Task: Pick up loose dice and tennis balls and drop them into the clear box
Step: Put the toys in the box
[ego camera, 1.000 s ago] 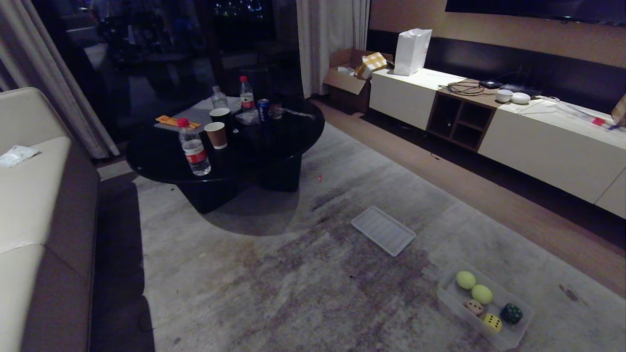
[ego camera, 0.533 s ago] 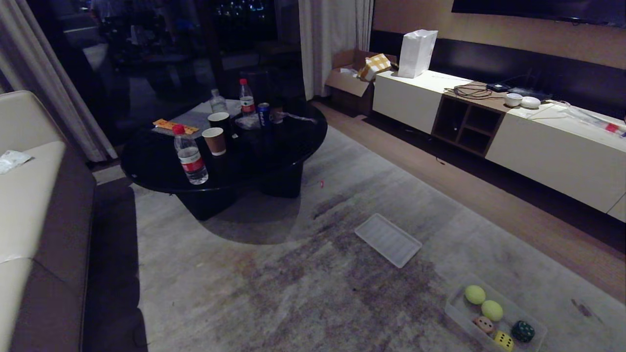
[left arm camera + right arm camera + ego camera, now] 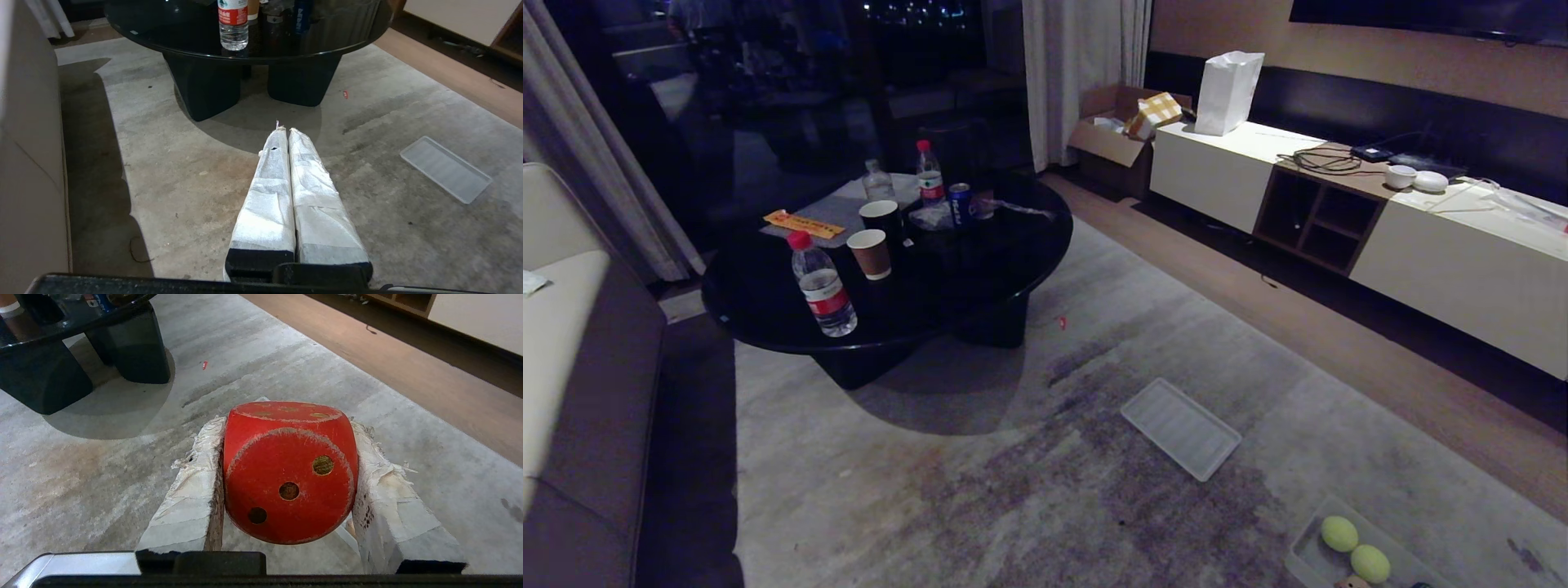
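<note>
My right gripper point(image 3: 288, 420) is shut on a red die point(image 3: 288, 473) with dark pips, held clear above the grey rug. The clear box point(image 3: 1298, 555) sits on the rug at the head view's bottom right corner, mostly cut off by the edge. Two yellow-green tennis balls point(image 3: 1339, 533) lie inside it, and a sliver of a pinkish die point(image 3: 1352, 582) shows at the very edge. My left gripper point(image 3: 285, 131) is shut and empty, pointing over the rug toward the black table. Neither gripper shows in the head view.
A flat ribbed clear lid point(image 3: 1181, 428) lies on the rug left of the box. A round black table point(image 3: 980, 269) with bottles and cups stands ahead. A sofa point(image 3: 572, 392) runs along the left, and a low white cabinet point(image 3: 1445, 253) along the right wall.
The whole head view has shifted: everything slid down the picture, and the clear box now runs off the bottom edge. The camera moved; the things stayed where they were.
</note>
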`<state>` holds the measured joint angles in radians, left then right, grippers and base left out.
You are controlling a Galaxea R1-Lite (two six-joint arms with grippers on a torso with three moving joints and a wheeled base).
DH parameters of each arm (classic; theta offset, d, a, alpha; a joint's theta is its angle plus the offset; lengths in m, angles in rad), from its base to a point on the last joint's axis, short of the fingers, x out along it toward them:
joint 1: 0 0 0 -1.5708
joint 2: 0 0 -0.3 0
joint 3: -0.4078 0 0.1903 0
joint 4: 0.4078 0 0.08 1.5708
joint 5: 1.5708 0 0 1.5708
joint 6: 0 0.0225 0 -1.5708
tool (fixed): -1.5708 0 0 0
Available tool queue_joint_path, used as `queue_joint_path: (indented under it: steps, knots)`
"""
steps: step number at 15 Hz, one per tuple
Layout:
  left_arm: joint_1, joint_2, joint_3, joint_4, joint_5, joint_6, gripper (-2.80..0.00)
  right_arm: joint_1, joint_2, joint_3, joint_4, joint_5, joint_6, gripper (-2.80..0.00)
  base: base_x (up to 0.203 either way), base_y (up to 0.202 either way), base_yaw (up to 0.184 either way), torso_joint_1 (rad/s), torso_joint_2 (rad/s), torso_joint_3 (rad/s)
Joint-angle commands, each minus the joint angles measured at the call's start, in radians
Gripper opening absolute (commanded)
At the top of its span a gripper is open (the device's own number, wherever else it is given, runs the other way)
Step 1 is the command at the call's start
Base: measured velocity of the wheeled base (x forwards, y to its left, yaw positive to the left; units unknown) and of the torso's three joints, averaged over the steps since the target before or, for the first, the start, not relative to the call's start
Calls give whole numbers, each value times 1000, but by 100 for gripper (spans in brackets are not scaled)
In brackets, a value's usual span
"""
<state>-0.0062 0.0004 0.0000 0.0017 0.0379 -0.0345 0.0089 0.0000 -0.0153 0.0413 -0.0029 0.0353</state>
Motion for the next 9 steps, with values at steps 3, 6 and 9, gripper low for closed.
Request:
queue_joint_path:
  steps: [3,6,9]
  knots:
    - [0,0,2,0,2,-2,-280,0,2,0,2,0,1,-280,0,0,0,0,0,0]
    - [0,0,2,0,2,-1,-280,0,0,0,0,0,2,-280,-4,3,-58,1,3,1]
    - [0,0,2,0,2,-1,-280,0,0,0,0,0,2,-280,-1,8,-160,-1,4,-1]
